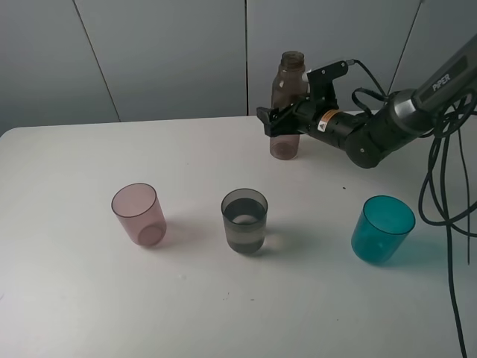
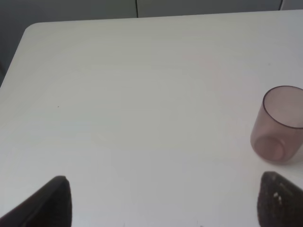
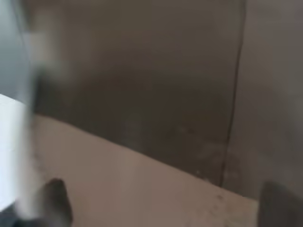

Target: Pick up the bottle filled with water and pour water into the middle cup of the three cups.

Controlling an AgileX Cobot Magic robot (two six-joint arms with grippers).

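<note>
The smoky-brown bottle (image 1: pixel 288 93) stands upright on the table at the back, right of centre. My right gripper (image 1: pixel 279 124) reaches in from the right, its jaws set around the bottle's lower half. The right wrist view is filled by the blurred bottle (image 3: pixel 142 85), and the right gripper (image 3: pixel 165 205) shows its fingertips wide apart at either side, open. The smoky-grey middle cup (image 1: pixel 244 220) stands in front with a dark band of liquid in it, between the pink cup (image 1: pixel 139 214) and the teal cup (image 1: pixel 382 228). My left gripper (image 2: pixel 165 203) hangs open over bare table, left of the pink cup (image 2: pixel 279 125).
The white table (image 1: pixel 74 164) ends at a rounded far-left corner against a grey wall. Black cables (image 1: pixel 447 171) hang down at the right edge behind the teal cup.
</note>
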